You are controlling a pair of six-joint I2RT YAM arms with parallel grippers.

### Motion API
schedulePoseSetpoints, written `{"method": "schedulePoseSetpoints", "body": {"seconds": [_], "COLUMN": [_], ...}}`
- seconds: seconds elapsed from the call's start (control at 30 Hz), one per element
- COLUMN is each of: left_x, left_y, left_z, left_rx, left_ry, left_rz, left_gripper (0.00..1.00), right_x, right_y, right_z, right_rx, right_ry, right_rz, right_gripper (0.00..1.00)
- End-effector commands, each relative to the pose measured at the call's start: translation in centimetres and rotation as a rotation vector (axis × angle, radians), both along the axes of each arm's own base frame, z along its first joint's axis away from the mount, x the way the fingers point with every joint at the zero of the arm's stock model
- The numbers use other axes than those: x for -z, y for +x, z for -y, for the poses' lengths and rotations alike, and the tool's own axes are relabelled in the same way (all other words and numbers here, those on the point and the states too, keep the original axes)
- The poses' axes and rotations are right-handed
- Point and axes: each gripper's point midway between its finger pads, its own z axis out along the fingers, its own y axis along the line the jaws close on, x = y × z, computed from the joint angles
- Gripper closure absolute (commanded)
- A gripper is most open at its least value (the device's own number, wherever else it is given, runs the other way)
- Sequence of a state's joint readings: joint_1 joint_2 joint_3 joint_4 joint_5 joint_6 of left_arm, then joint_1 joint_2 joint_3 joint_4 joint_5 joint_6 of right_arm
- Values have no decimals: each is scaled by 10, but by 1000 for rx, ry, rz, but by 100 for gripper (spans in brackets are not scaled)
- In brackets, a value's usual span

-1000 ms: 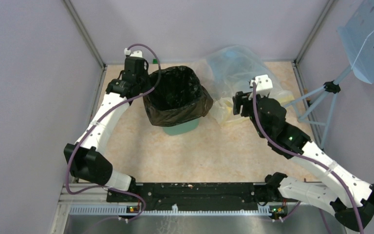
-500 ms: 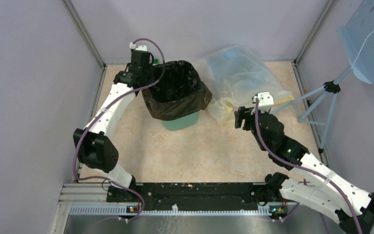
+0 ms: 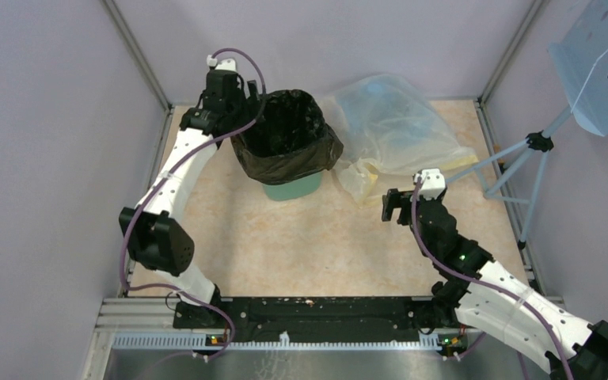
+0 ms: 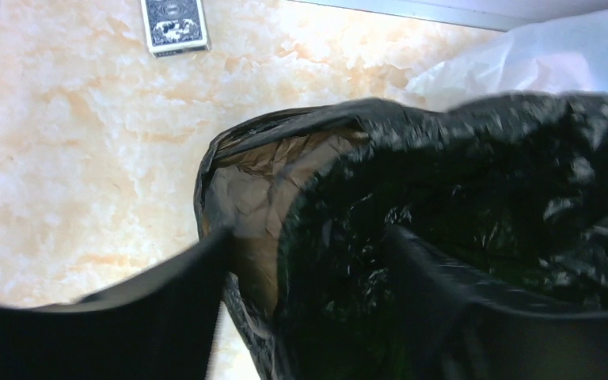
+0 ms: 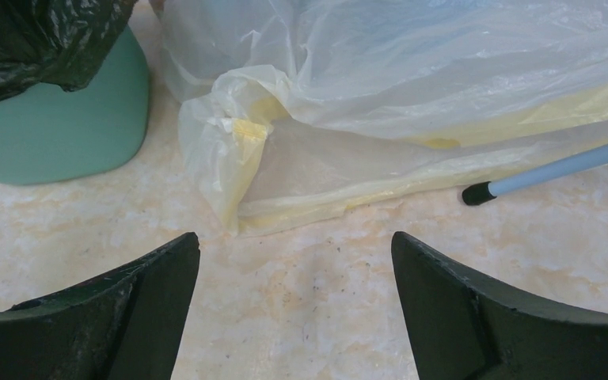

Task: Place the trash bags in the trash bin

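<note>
The black trash bag (image 3: pixel 289 141) lines the mint-green trash bin (image 3: pixel 291 188), its mouth open and its edge folded down over the rim. My left gripper (image 3: pixel 240 101) is at the bin's far-left rim. In the left wrist view the gripper (image 4: pixel 309 235) is open, its fingers (image 4: pixel 166 309) standing wide on either side of the bag's (image 4: pixel 475 182) folded rim. My right gripper (image 3: pixel 391 207) hangs open over bare table, right of the bin. In the right wrist view the gripper (image 5: pixel 294 237) holds nothing. The bin (image 5: pixel 55 127) and bag (image 5: pixel 32 39) show at upper left.
A big clear-yellowish plastic bag (image 3: pixel 392 134) lies right of the bin, close ahead of the right gripper (image 5: pixel 412 95). A blue stand with a perforated panel (image 3: pixel 602 63) has a leg tip (image 5: pixel 475 192) on the table. A card box (image 4: pixel 174 25) lies beyond the bin.
My left gripper moved to the bin's far-left rim, closed, then opened wide. My right arm drew back toward the near side, away from the clear bag, and opened wider.
</note>
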State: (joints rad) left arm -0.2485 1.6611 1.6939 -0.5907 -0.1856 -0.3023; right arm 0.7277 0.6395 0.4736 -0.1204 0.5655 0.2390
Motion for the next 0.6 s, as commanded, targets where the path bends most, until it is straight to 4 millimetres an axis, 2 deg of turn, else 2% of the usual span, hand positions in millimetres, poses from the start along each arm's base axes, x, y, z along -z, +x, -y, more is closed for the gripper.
{"method": "schedulePoseSetpoints", "body": {"seconds": [0.0, 0.07, 0.23, 0.33, 0.37, 0.4, 0.43, 0.5, 0.57], "left_x": [-67, -76, -72, -59, -50, -26, -17, 11, 34], "left_y": [-43, -65, -120, -152, -160, -165, -169, -174, -174], "left_z": [-4, -11, -39, -34, -34, -35, -41, -51, -53], "left_rx": [26, 18, -85, 1, 16, 12, -26, -90, -94], "left_ry": [-84, -98, -129, -161, -172, -173, -186, -191, -180], "left_rz": [201, 247, 318, 429, 457, 448, 460, 444, 445], "left_gripper": [1, 1, 1, 1, 1, 1, 1, 1, 1], "right_x": [-17, -22, -37, -30, -26, -21, -18, -11, -4], "right_y": [12, 15, 13, 12, 13, 15, 19, 27, 34], "right_z": [5, 15, 22, 28, 30, 34, 45, 56, 77], "right_rx": [48, 107, 131, 150, 159, 175, 218, 224, 267], "right_ry": [-33, -43, 37, 45, 32, 31, 57, 133, 196], "right_rz": [47, 69, 191, 203, 203, 198, 193, 172, 186], "right_gripper": [9, 7, 6, 3, 2, 1, 1, 1, 2]}}
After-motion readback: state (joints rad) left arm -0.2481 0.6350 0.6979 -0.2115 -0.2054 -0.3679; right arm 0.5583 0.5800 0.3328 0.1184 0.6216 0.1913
